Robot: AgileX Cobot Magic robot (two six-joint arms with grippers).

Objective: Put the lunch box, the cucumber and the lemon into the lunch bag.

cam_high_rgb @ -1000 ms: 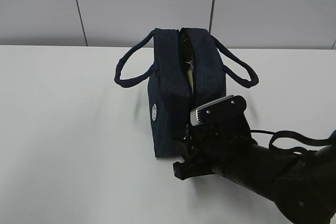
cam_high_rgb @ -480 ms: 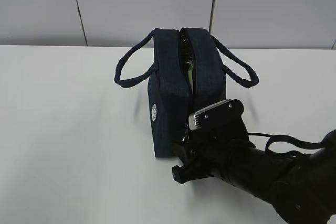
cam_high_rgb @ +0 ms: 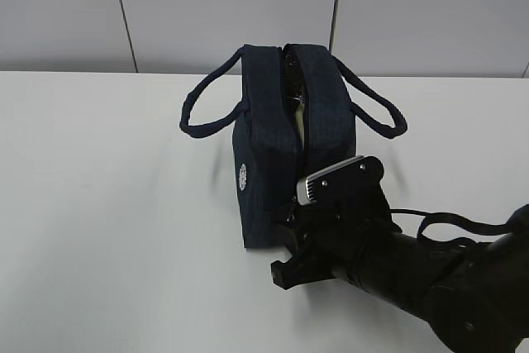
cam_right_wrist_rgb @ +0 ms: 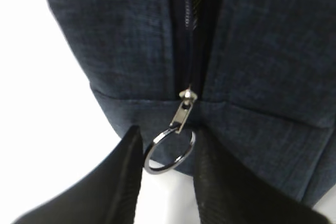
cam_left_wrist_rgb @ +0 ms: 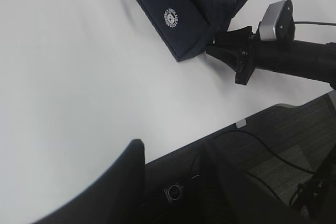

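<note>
Right gripper (cam_right_wrist_rgb: pixel 167 174) at the zipper ring of the lunch bag (cam_high_rgb: pixel 277 146)

The bag stands upright on the white bench (cam_high_rgb: pixel 107 204), zipper partly open. The right jaws straddle the silver ring pull (cam_right_wrist_rgb: pixel 169 153), narrowing but not visibly clamped (positioned to draw the slider). Left jaws: partly open; only one dark fingertip (cam_left_wrist_rgb: pixel 128 156) shows clearly.

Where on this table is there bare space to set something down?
Bare: the table left of the lunch bag, and the strip behind it to the wall. Crowded: front right, where the right end effector flanks the ring pull.
</note>
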